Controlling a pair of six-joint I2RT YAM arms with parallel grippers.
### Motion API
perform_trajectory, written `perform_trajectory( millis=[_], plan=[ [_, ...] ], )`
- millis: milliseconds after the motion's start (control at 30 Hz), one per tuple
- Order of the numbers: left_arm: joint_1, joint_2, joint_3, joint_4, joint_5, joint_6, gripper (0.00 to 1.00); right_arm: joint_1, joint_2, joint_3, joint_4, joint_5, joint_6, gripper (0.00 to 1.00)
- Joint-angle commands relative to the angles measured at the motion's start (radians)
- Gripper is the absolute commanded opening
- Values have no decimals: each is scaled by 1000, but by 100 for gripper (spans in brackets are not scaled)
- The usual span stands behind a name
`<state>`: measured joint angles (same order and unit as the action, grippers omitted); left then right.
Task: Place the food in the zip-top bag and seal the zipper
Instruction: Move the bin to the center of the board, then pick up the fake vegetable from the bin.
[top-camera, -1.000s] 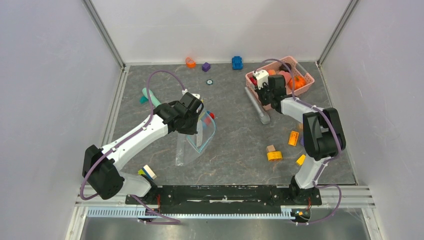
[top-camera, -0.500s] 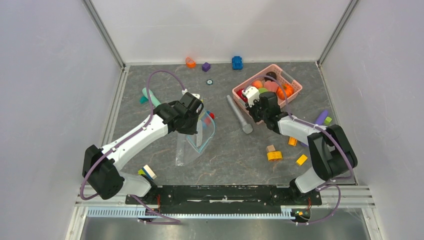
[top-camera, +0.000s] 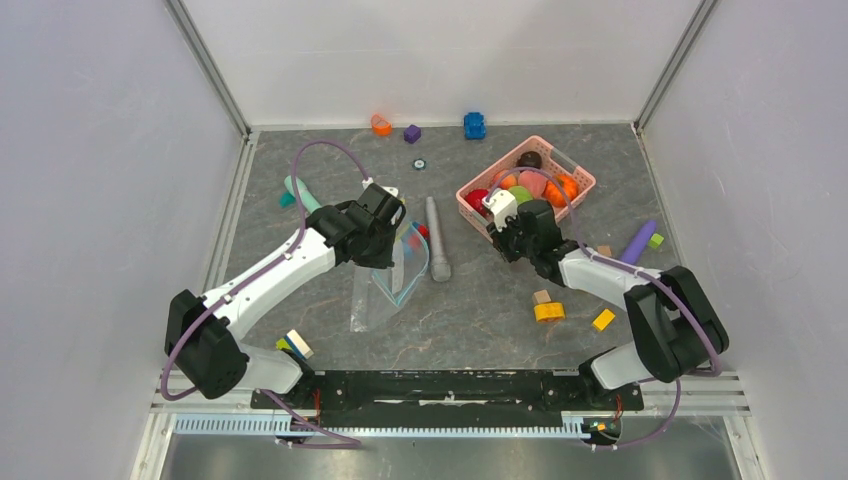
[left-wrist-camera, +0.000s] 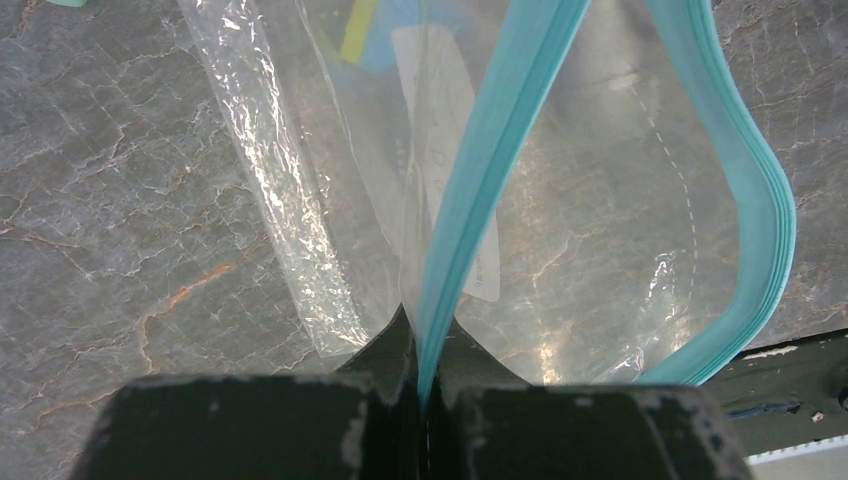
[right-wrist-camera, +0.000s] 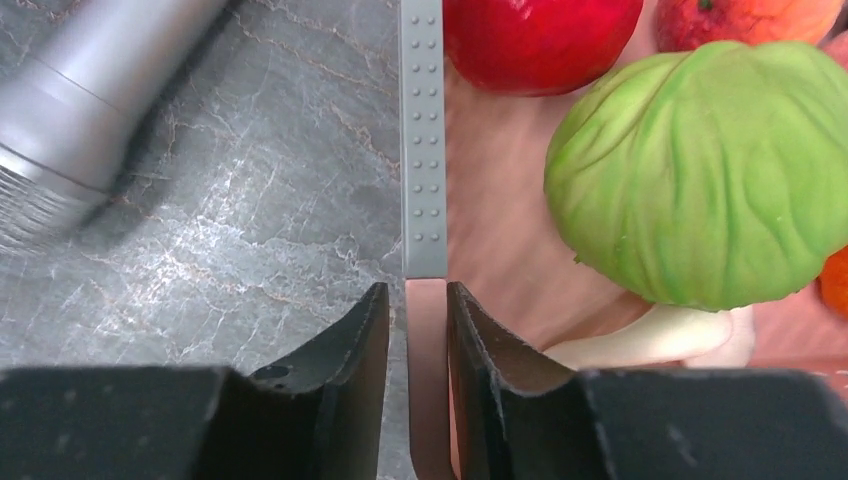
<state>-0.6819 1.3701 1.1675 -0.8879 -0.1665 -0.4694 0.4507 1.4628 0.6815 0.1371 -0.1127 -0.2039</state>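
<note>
My left gripper (top-camera: 388, 240) is shut on the teal zipper (left-wrist-camera: 500, 130) of the zip-top bag (top-camera: 385, 290) and holds one lip up; the mouth gapes open in the left wrist view (left-wrist-camera: 425, 325), and the bag (left-wrist-camera: 570, 200) looks empty. My right gripper (top-camera: 507, 226) is slightly open around the rim of the pink basket (top-camera: 580, 172), seen between the jaws (right-wrist-camera: 418, 300). The basket holds the food: green ball (right-wrist-camera: 700, 170), red piece (right-wrist-camera: 540, 30), white mushroom-like piece (right-wrist-camera: 650, 340), orange pumpkin (top-camera: 566, 188), dark brown piece (top-camera: 529, 159).
A grey cylinder (top-camera: 437, 238) lies between the bag and the basket, close to the bag's mouth. Yellow blocks (top-camera: 548, 311) and a purple stick (top-camera: 638, 240) lie right. A mint stick (top-camera: 303, 193) lies left. Orange, purple and blue blocks (top-camera: 474, 125) line the back.
My right gripper has dragged the pink basket left and nearer, towards the bag. The grey cylinder has been pushed left, up to the bag. The left arm has not moved.
</note>
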Motion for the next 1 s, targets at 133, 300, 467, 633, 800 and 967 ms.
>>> perform_trajectory(
  millis=[133,300,467,633,800,967],
  plan=[
    [5,32,46,2,48,-1,2,5,-85,44,-70,-26,68,63],
    [5,73,91,-25,54,-8,2,5,-99,120,-101,-25,122,96],
    [5,93,140,-41,49,-5,2,-3,-91,216,-133,66,202,98],
    [5,111,187,-42,46,3,2,-43,-4,345,-301,261,332,98],
    [5,111,184,-41,33,-6,2,-102,71,377,-320,257,344,98],
    [7,104,164,-26,42,-8,2,-137,172,421,-315,245,331,96]
  ],
)
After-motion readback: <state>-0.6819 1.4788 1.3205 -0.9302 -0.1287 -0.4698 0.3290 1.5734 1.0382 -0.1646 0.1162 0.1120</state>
